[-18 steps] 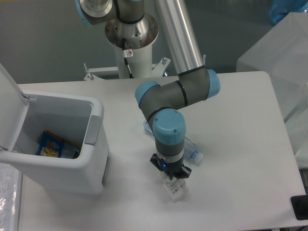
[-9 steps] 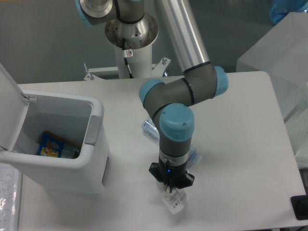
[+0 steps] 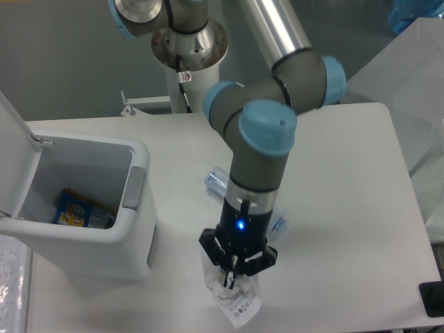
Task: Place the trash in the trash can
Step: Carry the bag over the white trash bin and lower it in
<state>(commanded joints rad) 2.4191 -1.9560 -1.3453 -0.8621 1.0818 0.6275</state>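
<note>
Gripping a crumpled white wrapper (image 3: pixel 234 303) with dark print, the arm's fingers (image 3: pixel 229 279) are pinched together on its top edge, the rest of it hanging just below them over the white worktop (image 3: pixel 347 208). Behind the fingers, partly hidden by the arm, a crushed bluish plastic bottle (image 3: pixel 216 181) lies on the worktop. Well apart from the fingers stands the white trash can (image 3: pixel 135 215), lid up, a colourful packet (image 3: pixel 75 209) inside.
</note>
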